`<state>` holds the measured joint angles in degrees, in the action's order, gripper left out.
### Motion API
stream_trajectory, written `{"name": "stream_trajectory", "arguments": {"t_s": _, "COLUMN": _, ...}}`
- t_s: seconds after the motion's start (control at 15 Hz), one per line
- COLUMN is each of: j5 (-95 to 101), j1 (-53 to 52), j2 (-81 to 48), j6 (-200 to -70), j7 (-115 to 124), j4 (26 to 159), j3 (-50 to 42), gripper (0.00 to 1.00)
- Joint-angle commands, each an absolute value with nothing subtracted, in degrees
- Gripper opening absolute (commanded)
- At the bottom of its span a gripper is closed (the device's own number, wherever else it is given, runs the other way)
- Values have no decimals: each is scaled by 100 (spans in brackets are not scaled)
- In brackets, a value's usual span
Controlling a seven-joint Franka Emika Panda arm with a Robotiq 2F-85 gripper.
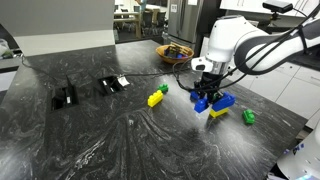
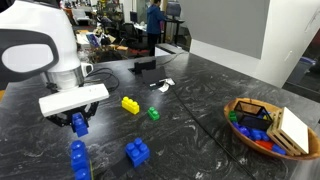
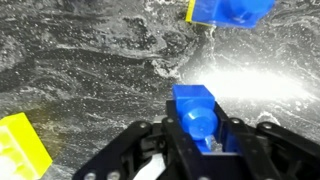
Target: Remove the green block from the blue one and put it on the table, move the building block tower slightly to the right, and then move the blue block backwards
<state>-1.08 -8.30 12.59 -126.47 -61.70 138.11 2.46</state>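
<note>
Even indoor overhead light; desk (image 3: 90, 60) glare blown out in wrist view, near tool (image 3: 205, 140) blurred; exteriors low-res.

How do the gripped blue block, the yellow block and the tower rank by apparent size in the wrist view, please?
1. gripped blue block, though nearest the camera.
2. yellow block and tower: both cropped by the frame, so unranked.

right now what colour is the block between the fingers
Royal blue. The block between the fingers shows best in the wrist view.
</note>
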Motion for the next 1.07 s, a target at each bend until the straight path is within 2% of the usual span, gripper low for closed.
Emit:
{"name": "stream_trajectory", "arguments": {"t_s": 0.0, "j5": 90, "j1": -671, "j2": 1031, "j6": -12585, "j7": -5412, "j4": 13544, "j3": 242, "gripper": 10}}
{"name": "stream_trajectory", "arguments": {"t_s": 1.0, "j5": 460, "j1": -473, "j2": 173, "j6": -12643, "j7": -1260, "j4": 13128, "j3": 304, "gripper": 10}}
